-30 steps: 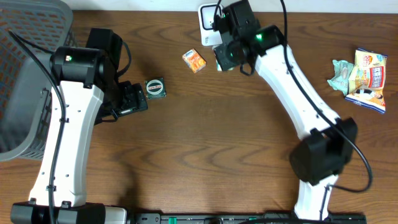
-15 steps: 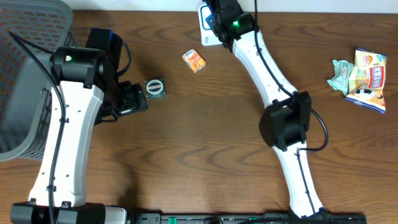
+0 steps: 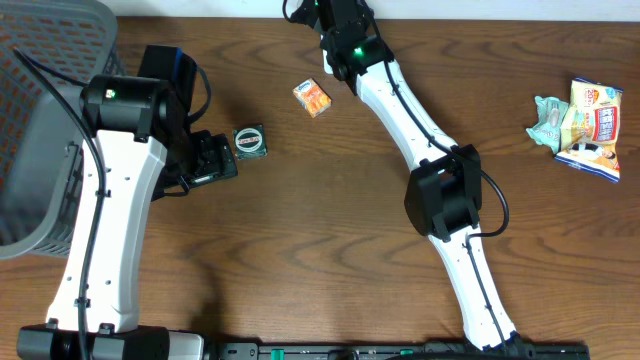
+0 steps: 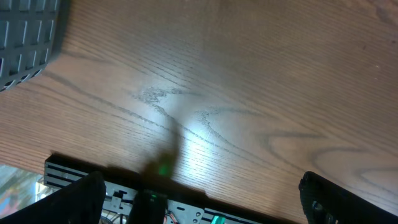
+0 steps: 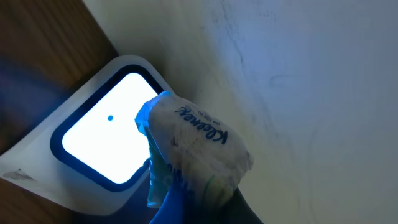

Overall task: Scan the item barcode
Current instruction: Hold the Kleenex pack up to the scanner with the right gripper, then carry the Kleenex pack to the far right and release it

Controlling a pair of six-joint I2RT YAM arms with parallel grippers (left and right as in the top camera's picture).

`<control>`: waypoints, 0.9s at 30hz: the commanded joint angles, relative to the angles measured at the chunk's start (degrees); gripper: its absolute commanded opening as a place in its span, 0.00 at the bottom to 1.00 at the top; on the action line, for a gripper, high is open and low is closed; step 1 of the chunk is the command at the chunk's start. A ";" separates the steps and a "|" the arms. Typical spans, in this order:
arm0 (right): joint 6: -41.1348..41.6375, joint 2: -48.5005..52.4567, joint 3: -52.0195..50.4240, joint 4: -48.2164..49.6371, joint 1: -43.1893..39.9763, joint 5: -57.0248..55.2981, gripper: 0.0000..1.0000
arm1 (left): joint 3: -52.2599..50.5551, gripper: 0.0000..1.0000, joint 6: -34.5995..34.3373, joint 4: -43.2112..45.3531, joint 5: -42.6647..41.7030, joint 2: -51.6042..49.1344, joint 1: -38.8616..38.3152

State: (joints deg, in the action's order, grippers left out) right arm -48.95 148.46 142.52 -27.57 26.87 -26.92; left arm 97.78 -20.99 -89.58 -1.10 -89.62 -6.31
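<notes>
The brown wooden table (image 3: 300, 250) filled the overhead view, with a grey basket (image 3: 40, 120) at its upper left. The left gripper (image 4: 202, 199) hung over bare wood left of centre, its jaws spread wide and holding nothing. The right arm (image 3: 420, 130) stretched to the top edge. In the right wrist view, the right gripper (image 5: 186, 196) was closed on a Kleenex tissue pack (image 5: 199, 143), which it held just in front of the white scanner (image 5: 106, 134) and its lit window. Snack packets (image 3: 585, 125) lay at the far right. A square dark green packet sat beside the left gripper, and a small orange box (image 3: 312, 97) lay at upper centre.
</notes>
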 commanded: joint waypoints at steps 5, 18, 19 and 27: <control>-4.52 0.74 -0.17 -1.99 -0.11 0.68 0.01 | -0.07 0.98 -0.13 -0.15 0.72 -0.22 0.13; 3.96 -4.11 -2.75 -2.08 -3.28 -0.13 0.01 | -0.07 0.98 -0.13 -0.15 0.72 -0.22 0.13; 5.99 -5.35 -2.75 -2.36 -4.13 -0.15 0.01 | -0.07 0.98 -0.13 -0.15 0.72 -0.22 0.13; 26.58 -13.53 -2.75 -15.19 -14.49 0.79 0.01 | -0.07 0.98 -0.13 -0.15 0.72 -0.22 0.13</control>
State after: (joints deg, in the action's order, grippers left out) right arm -35.68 141.16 139.41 -39.66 17.50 -25.98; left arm 97.78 -20.99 -89.58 -1.13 -89.62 -6.31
